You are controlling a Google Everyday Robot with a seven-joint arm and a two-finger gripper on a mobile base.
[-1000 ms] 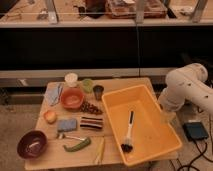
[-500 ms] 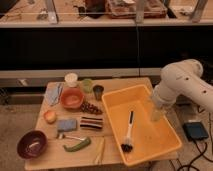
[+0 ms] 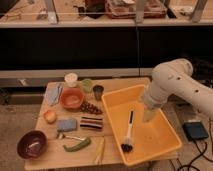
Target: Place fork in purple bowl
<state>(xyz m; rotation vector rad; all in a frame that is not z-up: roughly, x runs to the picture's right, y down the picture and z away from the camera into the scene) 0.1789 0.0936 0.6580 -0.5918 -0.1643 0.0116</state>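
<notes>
The gripper (image 3: 149,114) hangs from the white arm (image 3: 172,82) right of the frame's centre, above the inner floor of the yellow tray (image 3: 167,137). Its jaws look spread, pinching nothing and touching nothing. Just left of it, inside the tray, lies the white-handled brush (image 3: 129,131), bristles toward the lower edge. Left of the tray, on the wooden table (image 3: 85,159), the fork (image 3: 71,136) lies flat in the lower left part of the frame. It sits just below a blue sponge (image 3: 66,124) and just above a green pepper (image 3: 77,145). The purple bowl (image 3: 32,144) stands at the table's lower left corner, near the fork but apart from it. The orange bowl (image 3: 72,98) sits further up.
</notes>
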